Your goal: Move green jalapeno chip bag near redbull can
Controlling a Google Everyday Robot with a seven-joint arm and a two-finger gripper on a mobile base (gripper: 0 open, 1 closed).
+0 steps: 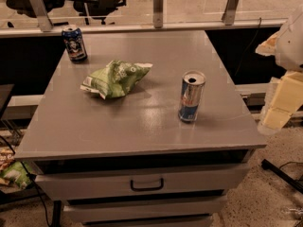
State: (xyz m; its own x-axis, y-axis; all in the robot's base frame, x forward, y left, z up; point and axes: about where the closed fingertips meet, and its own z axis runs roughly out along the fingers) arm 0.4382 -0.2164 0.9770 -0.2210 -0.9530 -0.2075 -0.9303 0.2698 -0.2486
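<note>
On the table (142,126) the chip bag (116,78) is at middle, slim can (191,96) near right edge; claw (278,109) (state: cannot tell) beyond that edge

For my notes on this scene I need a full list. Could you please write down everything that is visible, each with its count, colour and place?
green jalapeno chip bag: one, light green with white print, crumpled, left of the table's centre.
redbull can: one, blue and silver, upright, right of the bag and apart from it.
dark-blue can: one, dark blue with a white picture, upright at the far left corner.
table: one, grey top.
drawers: at least two, pale grey, under the top.
second green bag: one, green, low at the left, below table level.
metal posts: three, grey, behind the table.
gripper: one, cream, at the right edge, beside the table, touching nothing.
</note>
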